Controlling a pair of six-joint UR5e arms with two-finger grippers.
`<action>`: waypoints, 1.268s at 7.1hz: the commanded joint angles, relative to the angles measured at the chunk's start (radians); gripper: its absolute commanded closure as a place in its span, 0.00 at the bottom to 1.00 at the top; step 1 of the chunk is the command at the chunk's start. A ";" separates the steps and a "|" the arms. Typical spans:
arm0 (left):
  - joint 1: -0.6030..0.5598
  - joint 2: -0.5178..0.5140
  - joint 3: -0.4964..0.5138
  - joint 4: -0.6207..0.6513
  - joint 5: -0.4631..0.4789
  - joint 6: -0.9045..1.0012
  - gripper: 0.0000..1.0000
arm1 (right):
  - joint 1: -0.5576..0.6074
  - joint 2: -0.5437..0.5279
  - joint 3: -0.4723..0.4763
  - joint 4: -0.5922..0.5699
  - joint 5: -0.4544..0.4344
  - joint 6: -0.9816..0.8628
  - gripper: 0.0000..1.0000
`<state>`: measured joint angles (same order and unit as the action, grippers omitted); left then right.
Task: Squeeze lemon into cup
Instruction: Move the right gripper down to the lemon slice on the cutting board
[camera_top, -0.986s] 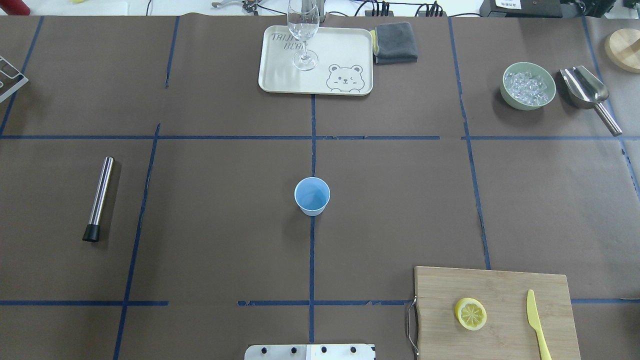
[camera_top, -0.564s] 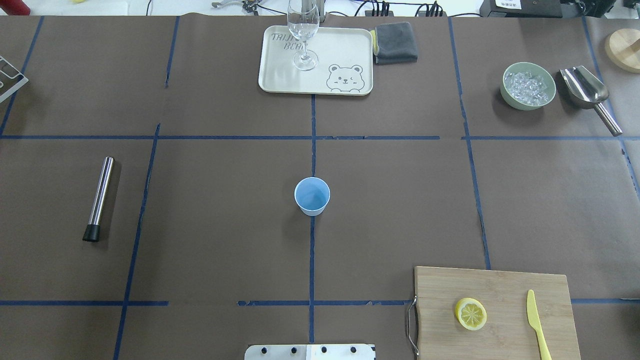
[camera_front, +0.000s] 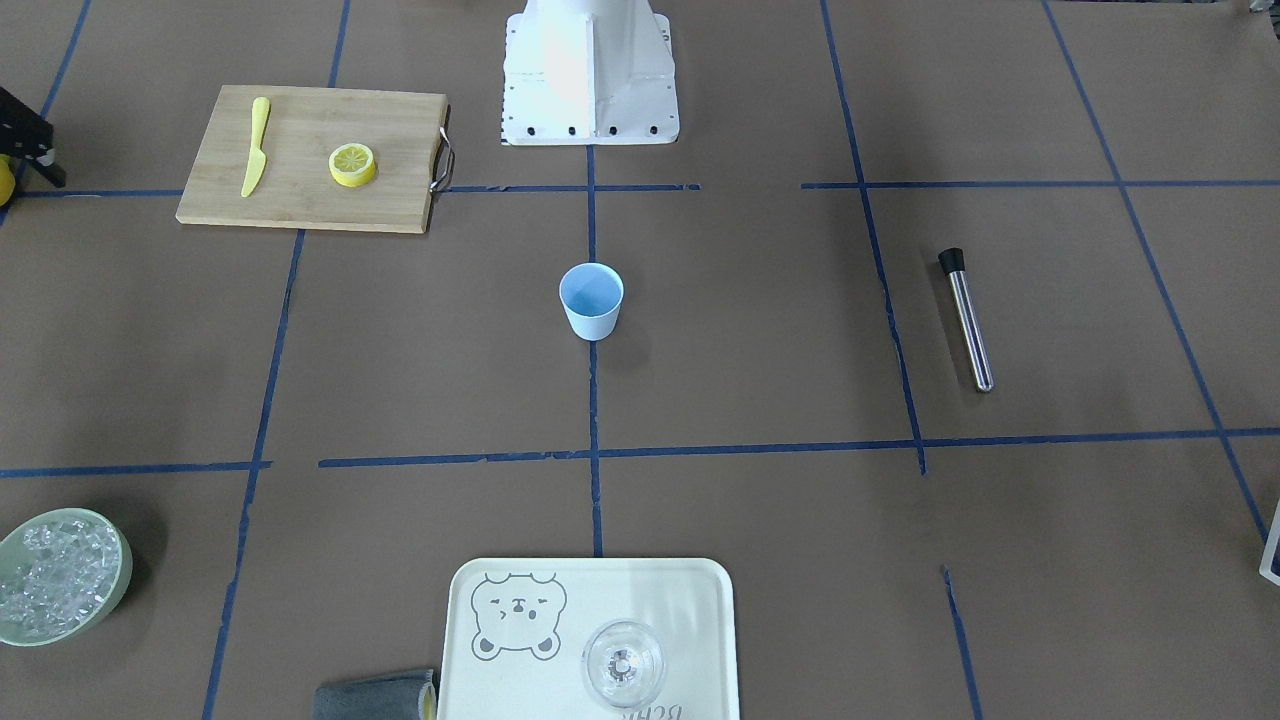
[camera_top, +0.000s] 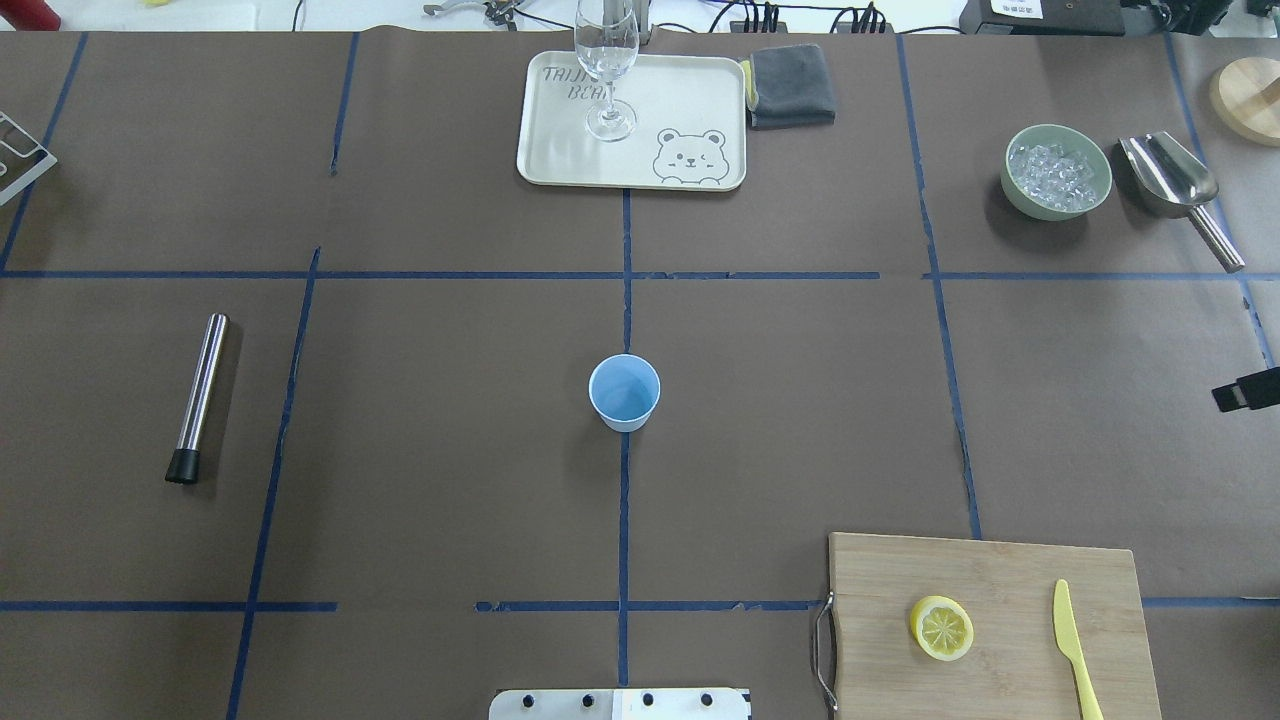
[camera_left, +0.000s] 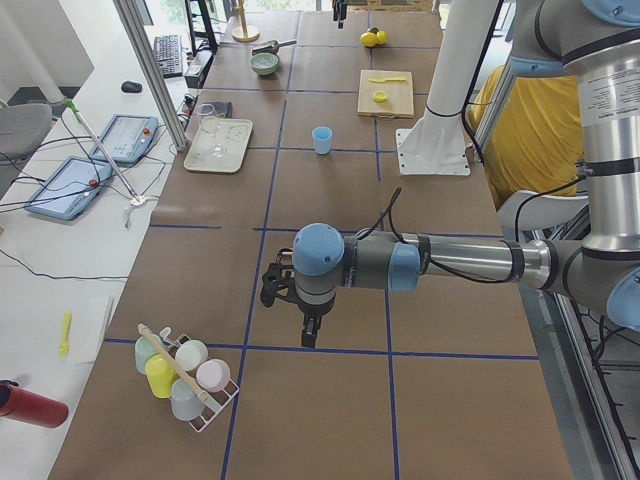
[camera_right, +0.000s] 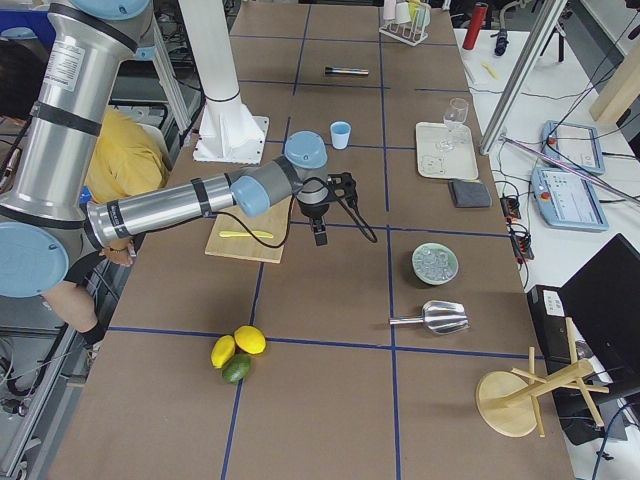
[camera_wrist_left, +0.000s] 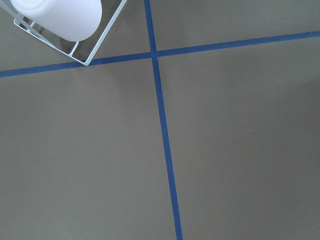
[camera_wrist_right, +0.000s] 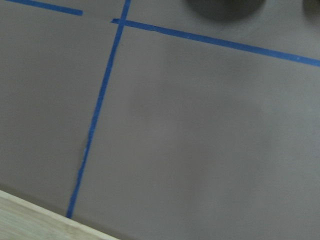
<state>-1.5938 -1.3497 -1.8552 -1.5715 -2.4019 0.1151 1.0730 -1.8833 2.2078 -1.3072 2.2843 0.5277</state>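
The lemon (camera_top: 941, 628) lies cut face up on the wooden cutting board (camera_top: 1000, 570) at the near right, also seen from the front (camera_front: 353, 164). At the table's middle the light-blue cup (camera_top: 624, 392) stands upright, the same cup (camera_front: 591, 300) in the front view. My right gripper (camera_right: 319, 236) hangs above the paper beyond the board; only a dark tip (camera_top: 1245, 392) shows at the overhead view's right edge, so I cannot tell its state. Far to the left, my left gripper (camera_left: 310, 335) hovers near a cup rack; I cannot tell its state either.
A yellow knife (camera_top: 1075, 650) lies on the board right of the lemon. A tray (camera_top: 690, 90) with a glass (camera_top: 607, 70), a grey cloth (camera_top: 792, 87), an ice bowl (camera_top: 1057, 172), a scoop (camera_top: 1175, 185) and a metal muddler (camera_top: 198, 398) sit around the table. The cup rack (camera_left: 185, 380) stands at the left end.
A dark tip of the right gripper has come into the overhead view at its right edge. The lemon, the cup and the rest have not moved.
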 joint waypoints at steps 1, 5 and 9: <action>0.000 0.000 -0.010 0.001 0.001 0.000 0.00 | -0.302 0.004 0.120 0.044 -0.191 0.388 0.00; 0.000 0.000 -0.016 -0.001 0.001 0.000 0.00 | -0.883 0.009 0.119 0.152 -0.789 0.886 0.00; -0.002 0.001 -0.022 0.001 0.001 0.000 0.00 | -1.019 0.161 0.024 0.026 -0.899 0.959 0.00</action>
<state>-1.5950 -1.3486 -1.8736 -1.5709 -2.4008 0.1151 0.0878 -1.7600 2.2698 -1.2496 1.4205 1.4606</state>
